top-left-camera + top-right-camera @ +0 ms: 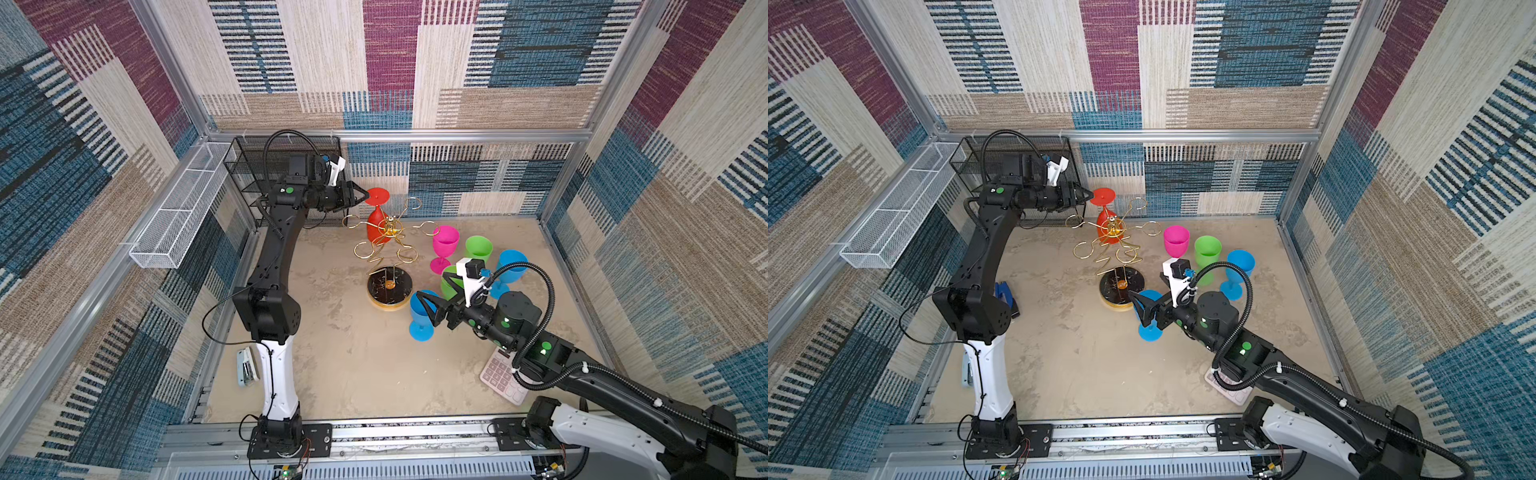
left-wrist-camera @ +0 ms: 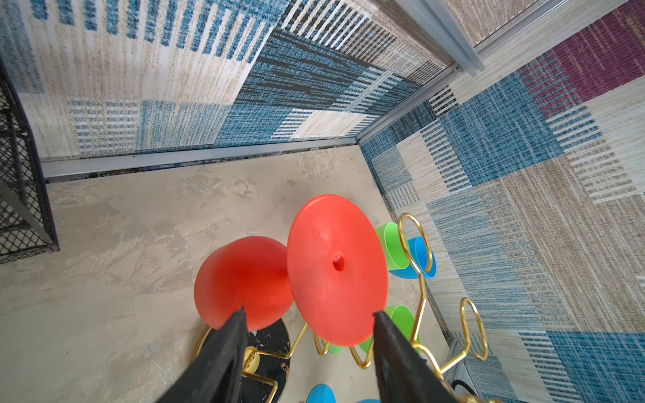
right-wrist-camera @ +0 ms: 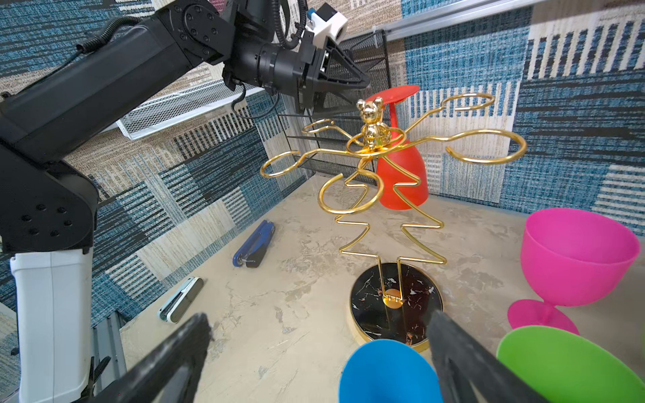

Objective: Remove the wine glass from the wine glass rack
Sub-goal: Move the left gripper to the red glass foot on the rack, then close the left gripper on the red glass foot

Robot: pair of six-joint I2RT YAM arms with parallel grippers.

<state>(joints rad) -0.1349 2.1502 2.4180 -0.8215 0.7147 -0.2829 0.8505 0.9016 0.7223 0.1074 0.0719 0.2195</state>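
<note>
A red wine glass [image 1: 376,226] hangs upside down from a back arm of the gold wine glass rack [image 1: 390,287], its round foot [image 2: 336,268] uppermost. My left gripper [image 1: 365,194] is level with that foot and comes at it from the left. In the left wrist view the left gripper [image 2: 309,310] is open: one fingertip [image 2: 378,315] is at the foot's edge, the other in front of the bowl [image 2: 244,279]. My right gripper [image 1: 426,309] is open high at the front right, with the bowl of a blue glass [image 3: 387,373] below its fingers, untouched.
Pink [image 1: 445,243], green [image 1: 478,248] and blue [image 1: 512,266] glasses stand right of the rack. A black mesh shelf [image 1: 249,166] fills the back left corner, with a white mesh basket [image 1: 178,216] on the left wall. A calculator [image 1: 500,376] and two staplers [image 3: 254,244] [image 1: 246,368] lie on the floor.
</note>
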